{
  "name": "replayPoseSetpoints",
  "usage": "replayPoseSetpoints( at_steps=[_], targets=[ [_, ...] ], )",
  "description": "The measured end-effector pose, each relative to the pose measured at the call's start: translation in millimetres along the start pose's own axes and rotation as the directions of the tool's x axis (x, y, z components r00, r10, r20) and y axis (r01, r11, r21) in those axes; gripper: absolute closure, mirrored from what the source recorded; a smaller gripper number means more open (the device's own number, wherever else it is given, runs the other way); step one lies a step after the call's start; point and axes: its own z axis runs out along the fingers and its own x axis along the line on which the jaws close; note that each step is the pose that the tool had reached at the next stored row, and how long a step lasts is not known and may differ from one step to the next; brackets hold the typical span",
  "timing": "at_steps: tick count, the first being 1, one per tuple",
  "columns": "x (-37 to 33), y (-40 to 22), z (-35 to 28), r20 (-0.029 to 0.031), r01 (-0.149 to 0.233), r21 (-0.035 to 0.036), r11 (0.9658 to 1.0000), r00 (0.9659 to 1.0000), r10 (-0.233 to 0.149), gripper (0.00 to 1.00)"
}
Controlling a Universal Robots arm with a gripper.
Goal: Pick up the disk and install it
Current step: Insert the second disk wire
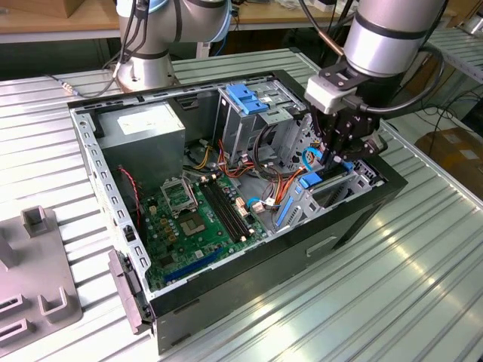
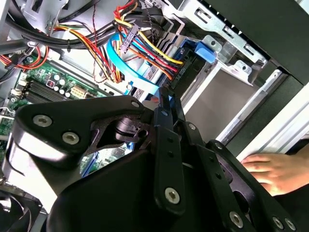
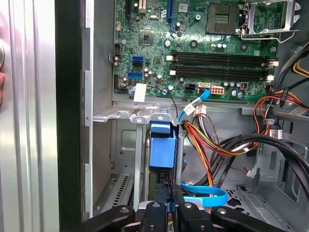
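Item: gripper, fingers pinched nearly together on the rear edge of the disk. Disk stands on edge, partway into its slot inside the PC case, beside the motherboard; prob. held so for sliding in. A hand rests by the case.

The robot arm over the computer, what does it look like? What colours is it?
The arm is a fat, shiny silver tube with black cables looping beside it. Below sits a small white block, then the gripper, made of black metal bars. In the second wrist view those black bars are joined by round silver bolts.
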Motion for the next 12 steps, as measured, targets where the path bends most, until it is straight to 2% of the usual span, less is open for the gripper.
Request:
replayPoseSetpoints(
  at_steps=[12],
  targets=[
    [-0.3,0.6,4.7,0.0001,0.0,0.0,1.0,1.0,0.0,0.84]
  ],
)
